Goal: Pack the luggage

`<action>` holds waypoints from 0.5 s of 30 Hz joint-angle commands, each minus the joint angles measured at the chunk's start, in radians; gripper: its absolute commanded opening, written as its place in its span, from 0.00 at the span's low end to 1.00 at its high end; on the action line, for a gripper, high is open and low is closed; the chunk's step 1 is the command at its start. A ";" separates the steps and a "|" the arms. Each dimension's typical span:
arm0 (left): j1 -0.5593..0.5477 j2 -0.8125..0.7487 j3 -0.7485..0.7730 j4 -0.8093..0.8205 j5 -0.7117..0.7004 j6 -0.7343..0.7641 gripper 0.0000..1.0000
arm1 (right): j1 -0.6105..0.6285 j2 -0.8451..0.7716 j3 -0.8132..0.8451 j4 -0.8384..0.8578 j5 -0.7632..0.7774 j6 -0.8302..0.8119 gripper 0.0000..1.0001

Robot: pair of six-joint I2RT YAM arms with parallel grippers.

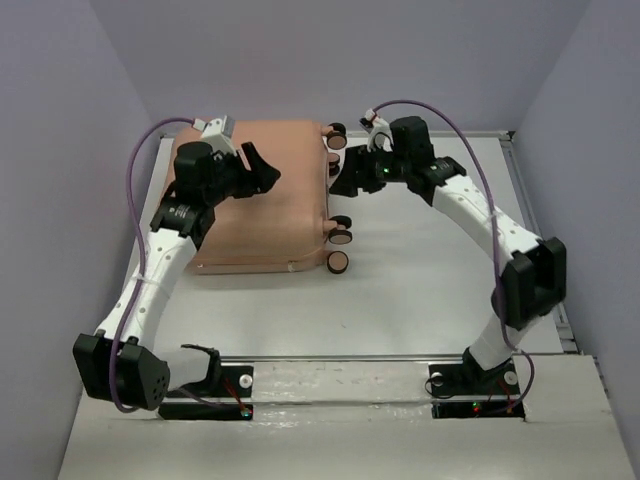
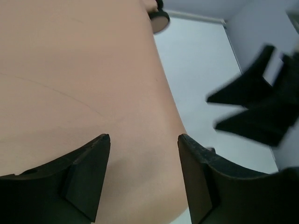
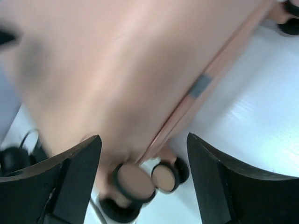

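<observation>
The salmon-pink luggage (image 1: pixel 262 205) lies flat and closed at the back left of the table, its caster wheels (image 1: pixel 340 236) on its right side. My left gripper (image 1: pixel 266 168) hovers over the lid, open and empty; the left wrist view shows the pink shell (image 2: pixel 70 84) between and beyond its fingers (image 2: pixel 144 137). My right gripper (image 1: pixel 343 182) is open and empty at the luggage's right edge near the far wheels. In the right wrist view the shell (image 3: pixel 117 60), its seam and two wheels (image 3: pixel 163 176) lie between the open fingers (image 3: pixel 144 140).
The white table (image 1: pixel 430 290) extends right of and in front of the luggage. Grey walls close in on the left, back and right. The right gripper shows blurred in the left wrist view (image 2: pixel 261 112). The arm bases stand on the near rail (image 1: pixel 340 385).
</observation>
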 commanded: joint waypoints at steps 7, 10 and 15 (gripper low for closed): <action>0.402 0.078 0.195 -0.137 -0.181 -0.045 0.88 | 0.142 -0.211 -0.183 -0.149 -0.142 -0.460 0.93; 0.494 0.081 0.155 -0.111 -0.346 -0.051 0.91 | 0.161 -0.173 -0.134 -0.182 0.038 -0.481 0.95; 0.607 0.173 0.124 -0.075 -0.360 -0.080 0.91 | 0.182 -0.087 -0.068 -0.240 0.211 -0.478 0.95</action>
